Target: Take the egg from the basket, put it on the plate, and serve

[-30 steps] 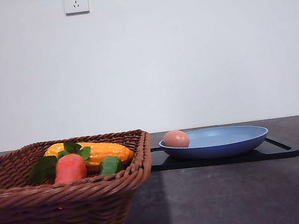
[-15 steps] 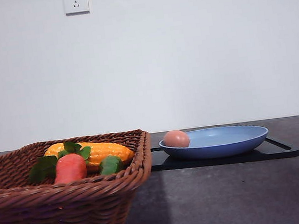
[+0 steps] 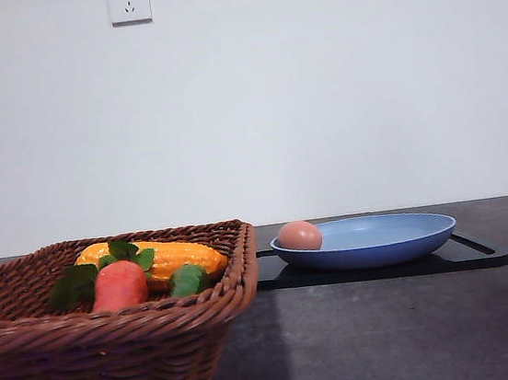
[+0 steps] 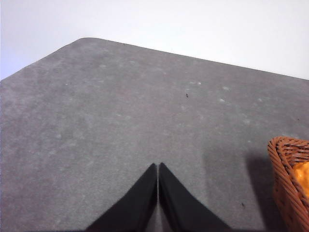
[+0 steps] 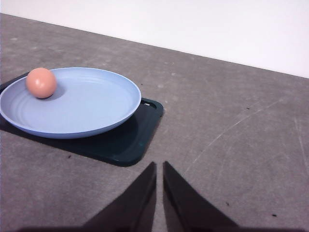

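Pinkish egg [image 3: 299, 235]: lies in blue plate [image 3: 400, 244], near its rim on the basket side; plate sits on black tray [image 3: 478, 255]. Wicker basket [image 3: 117, 355]: holds carrot [image 3: 119, 285] and corn [image 3: 179, 255], no egg. Transfer judged done; serving left. To serve well: grip the tray edge or plate rim low and level, move slowly, since the egg sits loose and would roll on any tilt. Right gripper [image 5: 159, 166]: fingers pressed together, empty, low over the table [image 5: 231, 145] near the tray corner, aimed past it. Left gripper [image 4: 158, 166]: tips meeting, nothing held, over bare table beside the basket corner
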Tool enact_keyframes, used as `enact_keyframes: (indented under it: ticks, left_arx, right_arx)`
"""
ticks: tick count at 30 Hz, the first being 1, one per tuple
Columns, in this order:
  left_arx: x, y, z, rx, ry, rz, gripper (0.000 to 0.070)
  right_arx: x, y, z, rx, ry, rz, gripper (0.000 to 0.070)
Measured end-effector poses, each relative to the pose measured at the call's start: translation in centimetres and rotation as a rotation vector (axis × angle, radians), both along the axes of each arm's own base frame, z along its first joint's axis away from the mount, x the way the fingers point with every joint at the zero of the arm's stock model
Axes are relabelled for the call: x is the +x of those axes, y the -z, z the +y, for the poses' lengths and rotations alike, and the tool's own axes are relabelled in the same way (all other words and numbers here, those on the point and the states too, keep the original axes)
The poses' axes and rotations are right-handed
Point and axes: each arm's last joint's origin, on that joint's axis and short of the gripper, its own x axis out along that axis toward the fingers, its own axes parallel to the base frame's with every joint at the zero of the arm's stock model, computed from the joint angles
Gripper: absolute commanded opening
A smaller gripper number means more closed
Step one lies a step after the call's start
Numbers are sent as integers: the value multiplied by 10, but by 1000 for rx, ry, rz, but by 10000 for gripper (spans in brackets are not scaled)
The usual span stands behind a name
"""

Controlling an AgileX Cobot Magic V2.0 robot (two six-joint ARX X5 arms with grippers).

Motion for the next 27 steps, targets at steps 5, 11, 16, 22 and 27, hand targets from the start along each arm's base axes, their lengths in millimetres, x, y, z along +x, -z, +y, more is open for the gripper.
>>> enact_keyframes:
  ticks: [5,11,16,22,27]
  left_arx:
    - [0,0,0,0,0,0,0]
    - [0,0,0,0,0,0,0]
    - [0,0,0,0,0,0,0]
    - [0,0,0,0,0,0,0]
    - [0,0,0,0,0,0,0]
  right_arx:
    - [0,0,0,1,1,-1,0]
    - [0,0,0,1,1,-1,0]
    - [0,0,0,1,1,-1,0]
    - [0,0,0,1,1,-1,0]
    - [0,0,0,1,1,-1,0]
